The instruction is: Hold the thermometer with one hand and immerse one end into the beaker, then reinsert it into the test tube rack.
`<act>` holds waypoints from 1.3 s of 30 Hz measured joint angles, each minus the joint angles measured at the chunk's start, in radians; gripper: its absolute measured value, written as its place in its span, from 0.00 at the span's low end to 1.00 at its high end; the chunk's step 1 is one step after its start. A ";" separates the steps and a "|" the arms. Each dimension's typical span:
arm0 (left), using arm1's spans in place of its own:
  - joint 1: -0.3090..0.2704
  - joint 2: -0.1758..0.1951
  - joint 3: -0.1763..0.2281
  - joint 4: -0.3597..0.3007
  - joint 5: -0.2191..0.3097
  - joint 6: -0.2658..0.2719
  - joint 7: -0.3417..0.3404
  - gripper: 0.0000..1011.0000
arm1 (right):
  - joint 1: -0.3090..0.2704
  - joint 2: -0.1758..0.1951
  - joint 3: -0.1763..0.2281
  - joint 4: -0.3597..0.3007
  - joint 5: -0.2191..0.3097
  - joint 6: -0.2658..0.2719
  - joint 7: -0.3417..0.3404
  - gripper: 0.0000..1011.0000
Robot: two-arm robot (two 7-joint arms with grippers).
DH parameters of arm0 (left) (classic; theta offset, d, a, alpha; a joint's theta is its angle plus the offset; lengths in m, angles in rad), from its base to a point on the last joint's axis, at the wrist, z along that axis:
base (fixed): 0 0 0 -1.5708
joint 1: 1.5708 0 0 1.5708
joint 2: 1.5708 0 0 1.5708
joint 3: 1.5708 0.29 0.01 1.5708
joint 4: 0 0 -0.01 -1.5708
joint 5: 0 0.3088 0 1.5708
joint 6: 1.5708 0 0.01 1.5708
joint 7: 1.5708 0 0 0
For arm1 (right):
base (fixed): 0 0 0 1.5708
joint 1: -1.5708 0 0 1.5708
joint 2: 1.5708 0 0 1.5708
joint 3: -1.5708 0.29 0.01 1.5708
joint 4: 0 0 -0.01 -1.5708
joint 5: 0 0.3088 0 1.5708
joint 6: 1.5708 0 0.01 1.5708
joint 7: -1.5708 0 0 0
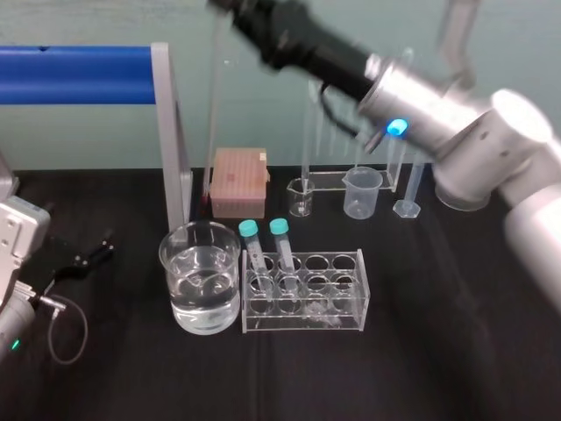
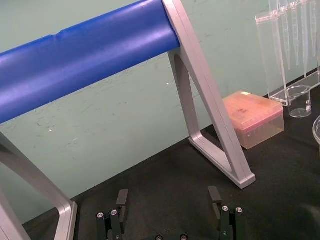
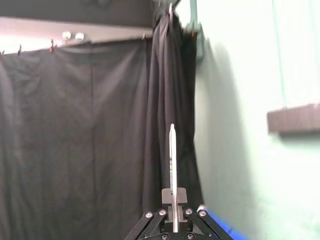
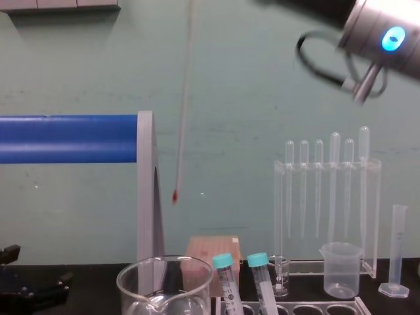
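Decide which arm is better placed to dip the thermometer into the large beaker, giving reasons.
Right. The right pincer grips the thermometer, its red tip hanging above the large beaker; the left pincer sits open, far left.

Head: high, looking down on table [image 1: 421, 368]. Chest: low, level, facing wall [image 4: 262, 98]. Both share beaker [image 1: 171, 263]. Left wrist: near table. Right wrist: seemingly tilted up.

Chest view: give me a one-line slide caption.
Right claw holds the thermometer high, red tip hanging well above the beaker; left claw parked.
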 joint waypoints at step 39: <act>0.000 0.000 0.000 0.000 0.000 0.000 0.000 1.00 | -0.378 0.265 0.110 -0.235 -0.062 -0.094 -0.221 0.05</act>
